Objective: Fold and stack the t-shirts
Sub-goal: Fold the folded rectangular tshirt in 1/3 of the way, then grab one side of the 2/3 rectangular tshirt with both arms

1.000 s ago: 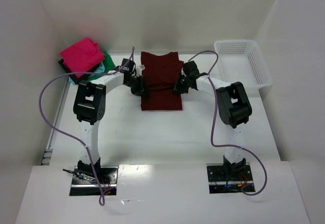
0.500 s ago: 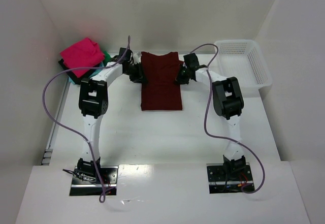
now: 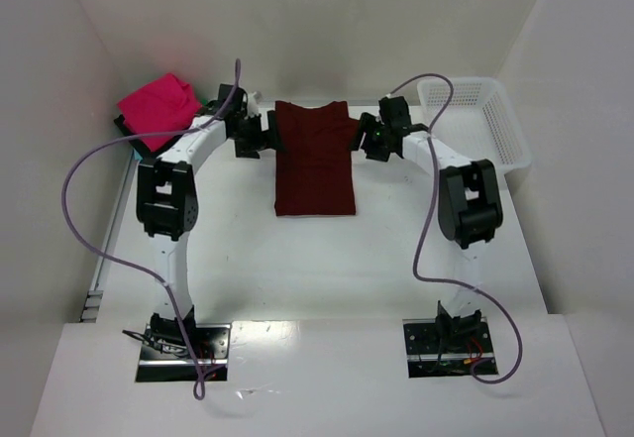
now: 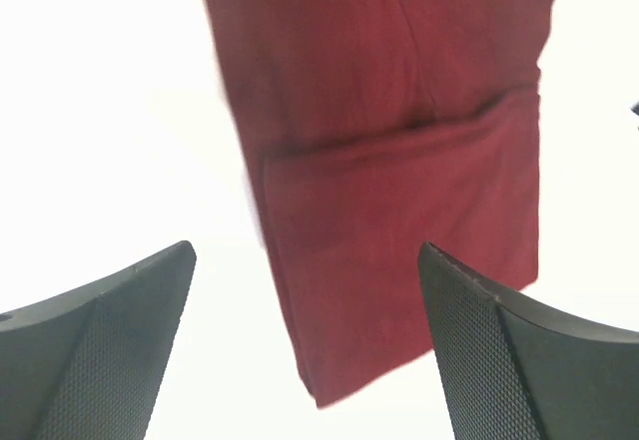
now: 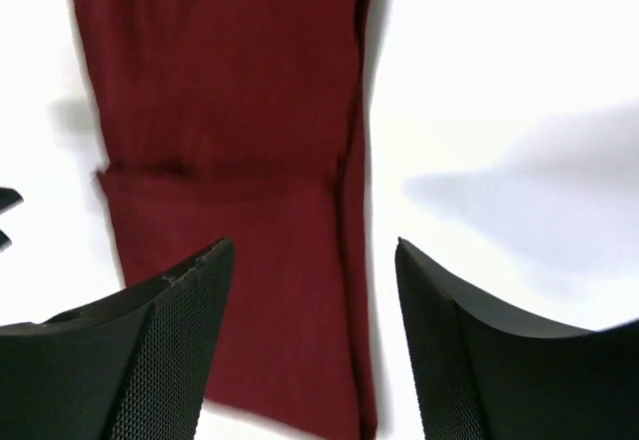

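Observation:
The dark red t-shirt [image 3: 314,164] lies flat at the middle back of the table, folded into a narrow rectangle with its collar end far. My left gripper [image 3: 260,138] hangs at the shirt's left edge and my right gripper [image 3: 365,140] at its right edge. Both are open and hold nothing. In the left wrist view the shirt [image 4: 399,161] lies below the wide-open left gripper [image 4: 308,255]. From the right wrist, the shirt [image 5: 230,111] shows under the open right gripper [image 5: 312,245]. A bright pink folded t-shirt [image 3: 158,105] tops a stack at the back left.
A white mesh basket [image 3: 474,125] stands at the back right against the wall. White walls close in the table on the left, back and right. Purple cables loop from both arms. Darker folded cloth edges show under the pink shirt.
Both grippers have opened and let go of the dark red shirt. They moved toward the far end and drew outward to its edges. The shirt now lies flat.

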{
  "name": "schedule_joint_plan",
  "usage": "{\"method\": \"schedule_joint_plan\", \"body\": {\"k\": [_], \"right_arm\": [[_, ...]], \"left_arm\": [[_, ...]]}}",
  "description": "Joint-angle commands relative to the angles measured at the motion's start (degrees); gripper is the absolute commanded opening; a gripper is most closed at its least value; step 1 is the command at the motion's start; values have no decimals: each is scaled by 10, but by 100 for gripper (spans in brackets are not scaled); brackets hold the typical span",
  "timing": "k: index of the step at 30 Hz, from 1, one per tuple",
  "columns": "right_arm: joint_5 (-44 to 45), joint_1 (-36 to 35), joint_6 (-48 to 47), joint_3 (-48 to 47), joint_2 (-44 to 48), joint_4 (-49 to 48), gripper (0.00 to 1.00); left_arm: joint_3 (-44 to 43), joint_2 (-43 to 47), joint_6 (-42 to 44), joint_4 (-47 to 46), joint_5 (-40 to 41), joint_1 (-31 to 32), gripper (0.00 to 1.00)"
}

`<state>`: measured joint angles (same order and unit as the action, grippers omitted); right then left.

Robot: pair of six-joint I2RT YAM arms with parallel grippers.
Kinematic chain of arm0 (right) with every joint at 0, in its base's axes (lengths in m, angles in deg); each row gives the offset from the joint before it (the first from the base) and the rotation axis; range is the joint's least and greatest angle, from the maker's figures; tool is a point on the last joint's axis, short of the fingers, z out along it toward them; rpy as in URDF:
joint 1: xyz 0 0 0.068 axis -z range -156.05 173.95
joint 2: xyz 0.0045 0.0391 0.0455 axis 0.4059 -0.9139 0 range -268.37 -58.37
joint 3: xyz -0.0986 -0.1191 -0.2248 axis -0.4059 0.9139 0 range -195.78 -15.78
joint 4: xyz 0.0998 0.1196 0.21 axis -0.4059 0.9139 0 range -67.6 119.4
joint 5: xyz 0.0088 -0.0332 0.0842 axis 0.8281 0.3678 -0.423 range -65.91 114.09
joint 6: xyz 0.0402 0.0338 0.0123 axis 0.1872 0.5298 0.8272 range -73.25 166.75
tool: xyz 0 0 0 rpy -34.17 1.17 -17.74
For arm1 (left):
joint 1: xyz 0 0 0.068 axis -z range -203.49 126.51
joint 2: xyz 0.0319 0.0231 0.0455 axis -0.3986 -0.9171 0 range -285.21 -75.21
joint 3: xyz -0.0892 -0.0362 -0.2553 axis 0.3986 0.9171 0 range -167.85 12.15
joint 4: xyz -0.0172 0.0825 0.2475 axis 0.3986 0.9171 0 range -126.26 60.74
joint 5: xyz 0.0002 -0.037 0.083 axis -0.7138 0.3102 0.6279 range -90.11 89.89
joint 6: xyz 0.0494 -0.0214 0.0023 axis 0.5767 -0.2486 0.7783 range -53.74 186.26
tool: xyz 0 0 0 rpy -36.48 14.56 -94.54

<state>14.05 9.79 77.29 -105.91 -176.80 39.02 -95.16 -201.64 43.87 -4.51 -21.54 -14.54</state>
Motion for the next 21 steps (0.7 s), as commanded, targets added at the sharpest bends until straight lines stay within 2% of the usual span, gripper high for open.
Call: {"method": "schedule_joint_plan", "body": {"k": [1,6,8,12,21], "right_arm": [[14,0,-19,68,107,-32,72],[-31,0,-12,187,146,-11,74],[-39,-5,-7,234,159,-18,71],[-39,-43,-7,282,165,-12,70],[-34,-69,11,310,165,-39,63]], "left_arm": [[50,84,24,8,-6,-6,100],[175,149,18,1,-14,15,100],[234,159,11,-5,-31,22,100],[313,188,-3,-26,-36,34,98],[357,194,-15,-55,-47,34,88]]}}
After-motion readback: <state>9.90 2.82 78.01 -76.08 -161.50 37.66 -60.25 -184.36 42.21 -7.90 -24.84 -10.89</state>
